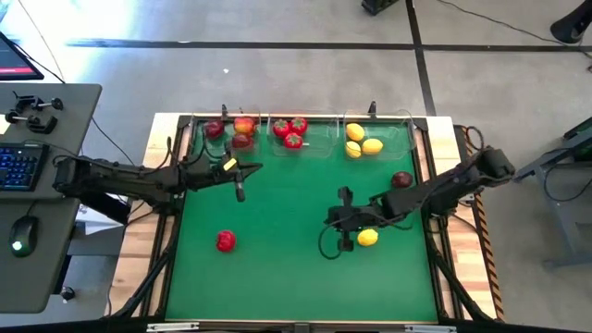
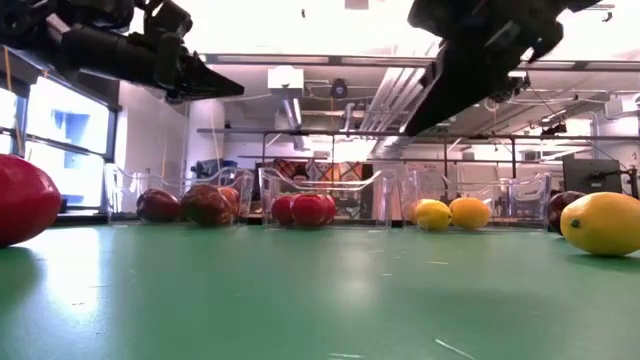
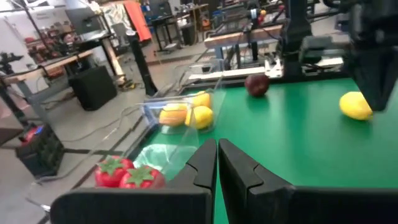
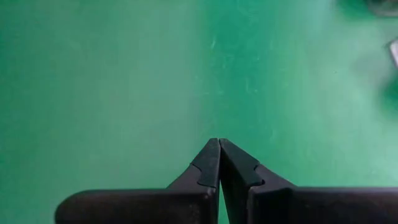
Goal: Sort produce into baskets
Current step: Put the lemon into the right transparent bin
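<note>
High view: right gripper (image 1: 339, 218), fingers closed and empty, hovers just beside the loose lemon (image 1: 367, 238) on the mat; left gripper (image 1: 240, 190), also closed and empty, sits well apart, so right arm is nearer.

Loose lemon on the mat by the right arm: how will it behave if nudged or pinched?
The lemon is rounded with tapered ends and lies free on the flat green mat, so a nudge will probably roll or spin it. Its skin looks smooth and glossy in the low view, so narrow jaws may slip unless centred. It looks like a hollow toy, probably light.
</note>
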`<state>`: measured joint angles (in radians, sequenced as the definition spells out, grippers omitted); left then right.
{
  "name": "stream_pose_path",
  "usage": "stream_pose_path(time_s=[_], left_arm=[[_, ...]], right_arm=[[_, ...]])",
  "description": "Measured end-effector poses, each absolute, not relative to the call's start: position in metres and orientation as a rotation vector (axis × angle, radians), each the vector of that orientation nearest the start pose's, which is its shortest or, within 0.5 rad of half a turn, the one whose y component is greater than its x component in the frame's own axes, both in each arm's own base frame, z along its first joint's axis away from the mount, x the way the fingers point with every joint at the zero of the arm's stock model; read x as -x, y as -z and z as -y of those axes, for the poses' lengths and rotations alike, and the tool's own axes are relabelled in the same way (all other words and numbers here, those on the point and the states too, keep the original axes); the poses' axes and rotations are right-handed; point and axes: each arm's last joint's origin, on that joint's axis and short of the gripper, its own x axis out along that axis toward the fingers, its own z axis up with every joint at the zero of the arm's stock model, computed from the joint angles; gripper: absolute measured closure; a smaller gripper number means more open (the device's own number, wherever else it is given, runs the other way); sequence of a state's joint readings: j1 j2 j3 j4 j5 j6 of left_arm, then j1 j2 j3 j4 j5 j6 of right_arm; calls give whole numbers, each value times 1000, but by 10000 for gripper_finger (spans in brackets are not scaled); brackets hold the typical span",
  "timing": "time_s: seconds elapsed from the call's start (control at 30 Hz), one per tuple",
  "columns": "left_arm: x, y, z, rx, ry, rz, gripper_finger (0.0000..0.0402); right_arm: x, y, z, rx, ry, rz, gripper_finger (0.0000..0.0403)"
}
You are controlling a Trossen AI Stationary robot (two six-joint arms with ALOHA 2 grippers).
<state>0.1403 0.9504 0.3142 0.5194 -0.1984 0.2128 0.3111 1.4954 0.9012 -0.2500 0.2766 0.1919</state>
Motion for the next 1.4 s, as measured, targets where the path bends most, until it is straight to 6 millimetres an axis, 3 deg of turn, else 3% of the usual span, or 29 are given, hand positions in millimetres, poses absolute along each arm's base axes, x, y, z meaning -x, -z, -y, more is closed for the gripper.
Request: stream_pose_path(time_s=[0.17,0.27,0.5,0.67,0.8,1.2,1.4], left_arm=[[-190,-202,-29,-195,-326,-166,397],[-190,-203,-29,-190,-331,-161,397],[-190,-204,-29,-189,-332,-152,397],[-191,-202,-29,-179,-332,-164,397],[-194,-198,-29,-175,-331,-180,397],[-199,-192,-30,-176,-329,-199,397],[-202,-188,-30,-177,-328,-210,397]], right_arm=[[-270,-212,-89,-6,-23,-924,395],[-254,-212,-98,-2,-37,-1067,365],[-233,-233,-120,-42,71,-1224,234],[-228,-231,-122,-178,204,-1262,139],[-228,-223,-122,-148,225,-1324,93],[-240,-189,-129,137,84,-1464,82],[-243,-176,-134,191,18,-1522,82]])
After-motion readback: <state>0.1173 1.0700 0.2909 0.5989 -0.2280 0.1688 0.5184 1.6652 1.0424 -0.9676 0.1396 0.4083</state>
